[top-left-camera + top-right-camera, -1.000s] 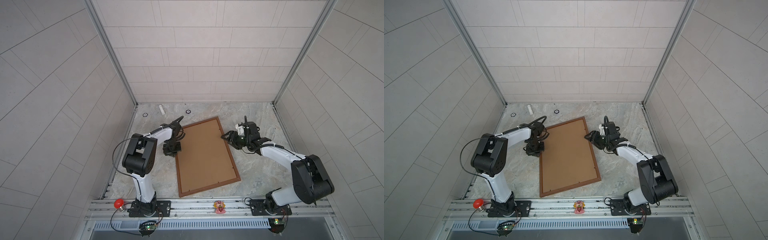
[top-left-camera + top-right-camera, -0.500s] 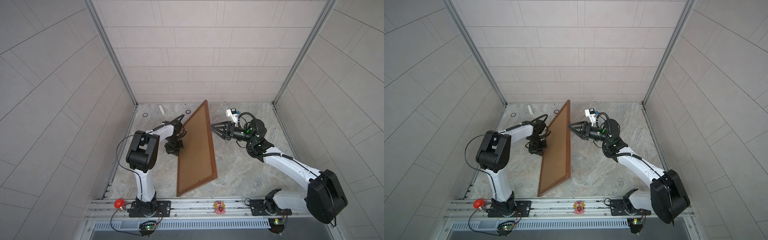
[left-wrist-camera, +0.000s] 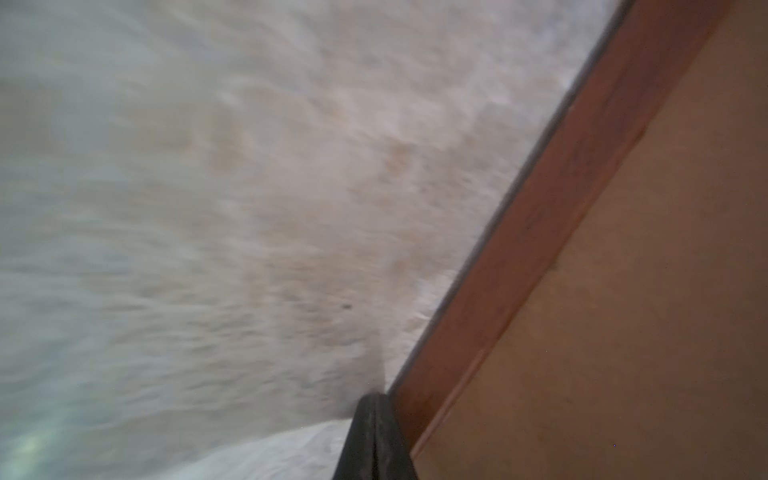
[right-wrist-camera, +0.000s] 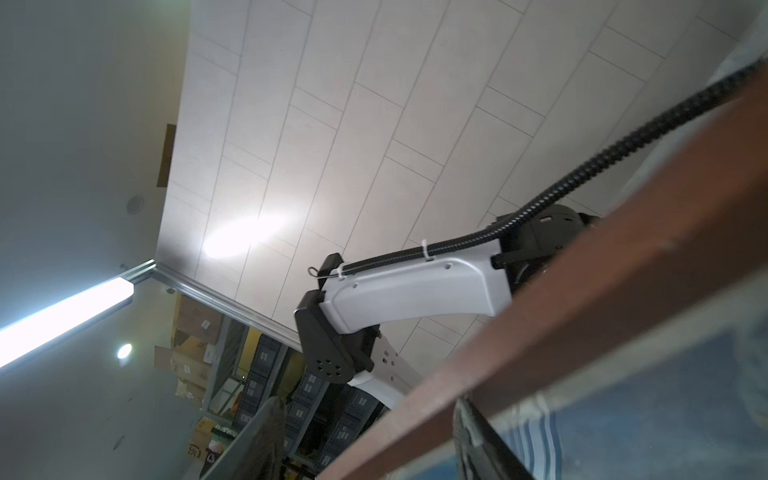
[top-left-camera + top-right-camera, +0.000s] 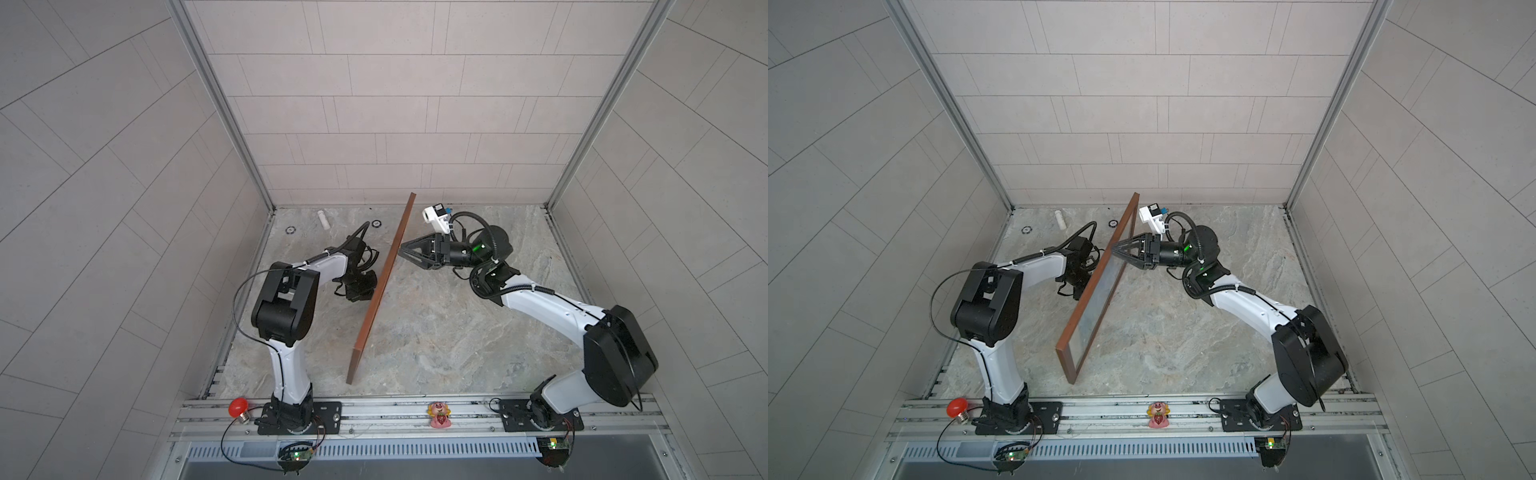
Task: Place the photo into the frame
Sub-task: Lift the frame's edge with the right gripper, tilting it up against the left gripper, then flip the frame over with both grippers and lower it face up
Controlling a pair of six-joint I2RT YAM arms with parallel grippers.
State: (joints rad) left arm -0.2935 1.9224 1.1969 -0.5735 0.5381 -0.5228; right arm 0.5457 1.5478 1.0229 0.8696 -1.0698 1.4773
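1. The right gripper (image 5: 402, 248) reaches left across the middle and has the frame (image 5: 376, 291) by its raised long edge, towards the far end. Its jaws stand partly apart, closed on the wooden rail.
2. In the right wrist view one finger (image 4: 262, 436) lies on the back side of that rail and the other finger (image 4: 478, 432) on the glass side, with the rail between them.
3. The left gripper (image 3: 374, 415) is pressed fully together with nothing between its fingers. Its tip sits low at the frame's outer edge on the left side. Whether it touches the wood or is just beside it cannot be told.
4. The frame stands nearly upright on one long edge on the table (image 5: 436, 340). It runs from near to far between the two arms, a little left of the middle.
5. Its brown backing board (image 3: 644, 291) faces left towards the left arm, and its glass side faces right.
6. The photo (image 4: 644, 415) sits inside the frame behind the glass. It shows as a blue patch with pale stripes, and a pale border lies between it and the wood.
7. Farther out, a small white tube (image 5: 324, 219) and two dark rings (image 5: 376, 223) lie at the far left of the table.
8. On the near rail a red bulb (image 5: 238, 406) sits to the left and a pink figure (image 5: 439, 414) at the middle.
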